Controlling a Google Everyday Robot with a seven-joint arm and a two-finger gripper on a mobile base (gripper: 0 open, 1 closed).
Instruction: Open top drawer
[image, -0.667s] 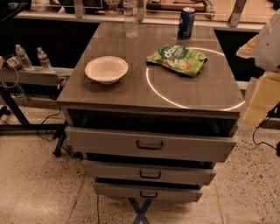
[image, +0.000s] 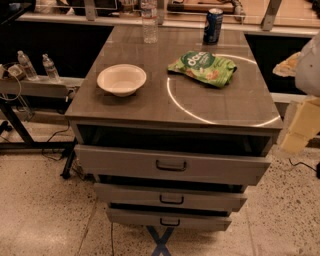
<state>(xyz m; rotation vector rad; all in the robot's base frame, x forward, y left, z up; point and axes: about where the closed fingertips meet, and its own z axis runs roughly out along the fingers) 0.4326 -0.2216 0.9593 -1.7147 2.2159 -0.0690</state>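
The top drawer (image: 125, 160) is the widest grey drawer front, just under the tabletop, with a small dark pull handle (image: 171, 165) at its centre. It stands pulled out a little, with a dark gap above its front. My gripper (image: 299, 131) shows as a cream-coloured part below a white arm section at the right edge of the camera view. It is off the right side of the cabinet, about level with the tabletop's front edge, apart from the drawer and its handle.
Two narrower grey drawers (image: 130, 195) (image: 130, 218) sit below, also slightly out. On the tabletop (image: 150, 107) are a white bowl (image: 121, 79), a green snack bag (image: 202, 66), a blue can (image: 213, 25) and a water bottle (image: 149, 21). A dark stand with bottles is at the left.
The arm part at the right edge has shifted slightly downward. The drawers and the things on the tabletop have not moved.
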